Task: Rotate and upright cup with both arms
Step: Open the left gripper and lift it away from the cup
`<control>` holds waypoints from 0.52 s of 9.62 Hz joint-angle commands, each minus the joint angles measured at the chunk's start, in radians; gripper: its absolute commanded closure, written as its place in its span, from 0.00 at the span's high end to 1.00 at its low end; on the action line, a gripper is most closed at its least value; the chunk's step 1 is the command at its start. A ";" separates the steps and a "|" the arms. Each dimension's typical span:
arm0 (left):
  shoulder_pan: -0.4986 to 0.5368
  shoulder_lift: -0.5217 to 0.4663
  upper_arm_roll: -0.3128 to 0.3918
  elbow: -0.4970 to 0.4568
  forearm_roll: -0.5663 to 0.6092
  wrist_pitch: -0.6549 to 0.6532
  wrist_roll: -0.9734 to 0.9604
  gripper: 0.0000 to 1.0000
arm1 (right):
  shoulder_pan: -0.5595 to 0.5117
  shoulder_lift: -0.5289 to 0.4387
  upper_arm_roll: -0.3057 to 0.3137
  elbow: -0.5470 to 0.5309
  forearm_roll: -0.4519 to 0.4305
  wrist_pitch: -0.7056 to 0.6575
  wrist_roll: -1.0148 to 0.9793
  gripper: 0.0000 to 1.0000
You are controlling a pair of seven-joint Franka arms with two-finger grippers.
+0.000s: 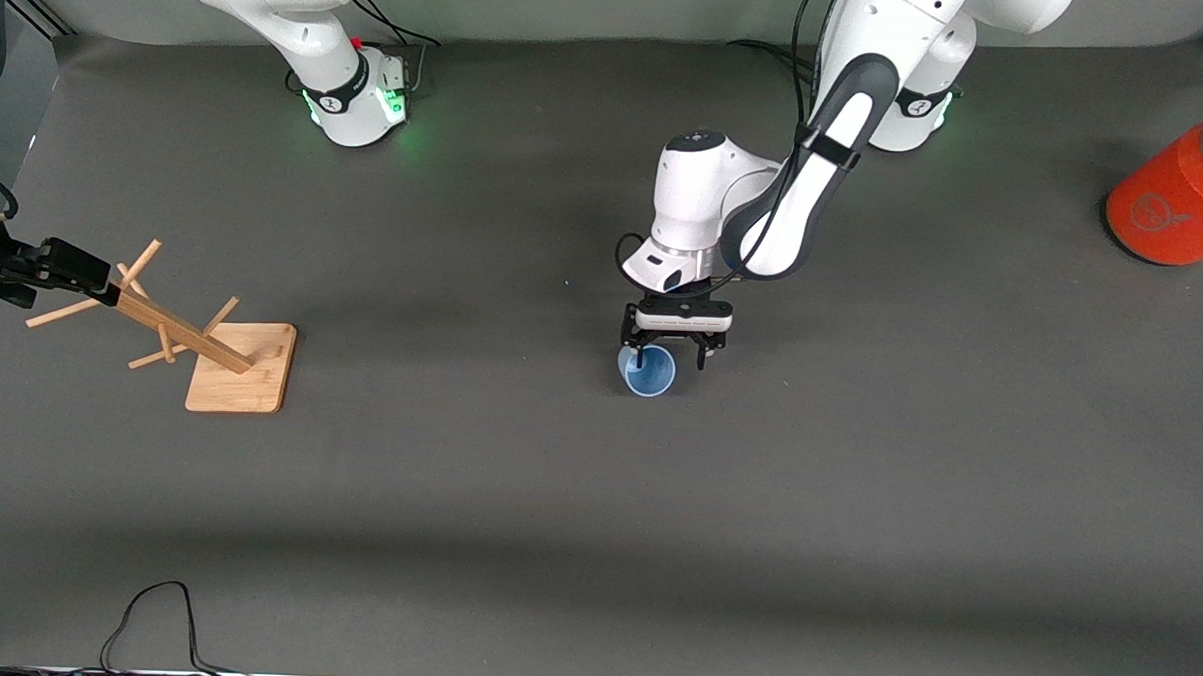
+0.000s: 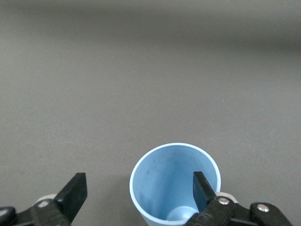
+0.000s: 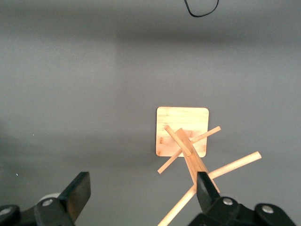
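The light-blue cup (image 1: 648,371) is tipped near the middle of the table with its mouth toward the front edge. In the left wrist view I look down into the cup (image 2: 169,181). My left gripper (image 1: 672,360) is low over it and open. One of its fingers (image 2: 201,188) is inside the cup against the wall; the other is outside, well apart from the cup, so the pair (image 2: 138,188) straddles the wall. My right gripper (image 1: 83,272) is open and empty. It hangs over the top of the wooden rack at the right arm's end of the table, as the right wrist view (image 3: 142,188) shows.
The wooden peg rack (image 1: 242,367) leans on its square base; it also shows in the right wrist view (image 3: 182,132). An orange-red cylinder with a grey lid (image 1: 1182,198) lies at the left arm's end. A black cable (image 1: 151,622) lies near the front edge.
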 commanded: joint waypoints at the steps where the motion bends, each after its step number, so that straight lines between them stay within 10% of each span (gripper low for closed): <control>1: -0.041 -0.017 0.005 0.001 0.007 -0.059 -0.031 1.00 | 0.001 -0.006 0.001 0.001 -0.001 -0.007 -0.006 1.00; 5: -0.094 -0.017 0.003 0.003 0.006 -0.103 -0.052 1.00 | 0.001 -0.006 0.001 0.001 -0.001 -0.006 -0.006 1.00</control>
